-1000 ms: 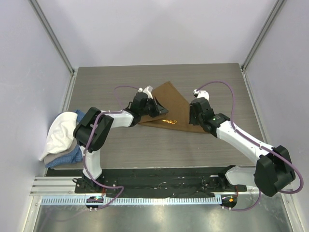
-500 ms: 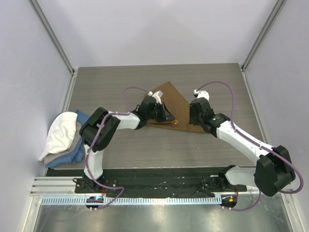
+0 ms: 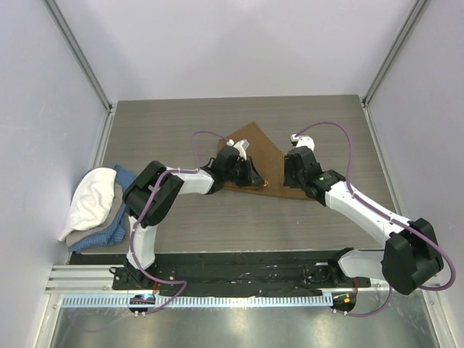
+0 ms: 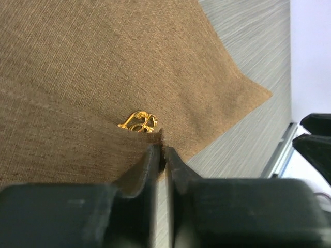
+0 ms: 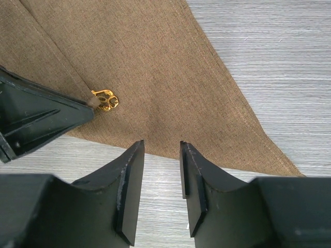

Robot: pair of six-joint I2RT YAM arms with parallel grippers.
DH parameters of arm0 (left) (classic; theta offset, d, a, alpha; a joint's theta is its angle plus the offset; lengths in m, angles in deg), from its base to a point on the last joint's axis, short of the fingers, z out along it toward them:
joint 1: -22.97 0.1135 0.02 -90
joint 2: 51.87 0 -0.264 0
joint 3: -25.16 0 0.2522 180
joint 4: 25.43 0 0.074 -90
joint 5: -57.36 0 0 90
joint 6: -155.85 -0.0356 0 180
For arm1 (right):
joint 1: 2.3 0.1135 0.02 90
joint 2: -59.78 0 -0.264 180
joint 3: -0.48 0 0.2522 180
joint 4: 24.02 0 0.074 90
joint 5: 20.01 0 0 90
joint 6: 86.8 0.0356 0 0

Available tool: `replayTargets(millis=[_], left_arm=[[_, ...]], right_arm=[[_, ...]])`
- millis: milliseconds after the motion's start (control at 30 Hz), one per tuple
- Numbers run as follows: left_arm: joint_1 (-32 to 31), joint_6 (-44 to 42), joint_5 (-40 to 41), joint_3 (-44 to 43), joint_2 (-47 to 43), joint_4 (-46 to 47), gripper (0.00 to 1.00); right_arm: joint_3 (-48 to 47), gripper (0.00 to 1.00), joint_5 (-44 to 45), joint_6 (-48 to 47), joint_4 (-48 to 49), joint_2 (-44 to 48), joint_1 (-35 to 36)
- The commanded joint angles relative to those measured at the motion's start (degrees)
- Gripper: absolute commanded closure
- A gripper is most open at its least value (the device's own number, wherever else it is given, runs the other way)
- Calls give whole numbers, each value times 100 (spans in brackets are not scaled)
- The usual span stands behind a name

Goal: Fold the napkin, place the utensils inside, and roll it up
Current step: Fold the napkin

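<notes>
We draw the napkin (image 3: 262, 143) over the spoon (image 4: 138, 123), mid-table (image 3: 217, 225).
Our left gripper (image 4: 160, 147) has moved toward the table's right edge, pulling a fold across the spoon until only its ornate end peeks out, so wrapping seems under way. Its fingers pinch that fold, nearly together. The right gripper (image 5: 161, 147) hovers at the napkin's near edge, parted and empty.

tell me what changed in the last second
The left hand, pinching the napkin by its edge, swept right, dragging the fold over the spoon; only its end shows. The right hand stayed open at the napkin's near edge.
</notes>
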Motion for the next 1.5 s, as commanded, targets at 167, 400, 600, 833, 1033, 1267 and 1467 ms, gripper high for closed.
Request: replayTargets(millis=[167,400,600,833,1033,1267,1467], left_arm=[[-99,-110,-129,-372,-140,-92,45],[-82,-188,-105,-513,-921,-747,29],[452,-496,450,-575,-2239,-2761,23],[1638,-1471,793,-689,-3506,-4669,14],[2106,-2183,503,-909,-3656,-5408,12],[2238,-2325,372,-742,-3647,-5339,12],[2370,-2237,178,-645,-3665,-5268,12]], right_arm=[[2,52,44,345,-25,312,-75],[160,50,-211,767,-447,743,-769],[669,45,-1106,1057,-509,1173,-1999],[1478,50,-2540,1672,-158,1402,-3739],[1742,56,-2813,1927,54,1209,-4295],[1945,56,-2664,2174,379,1052,-4303],[1988,57,-2611,2156,528,796,-4303]])
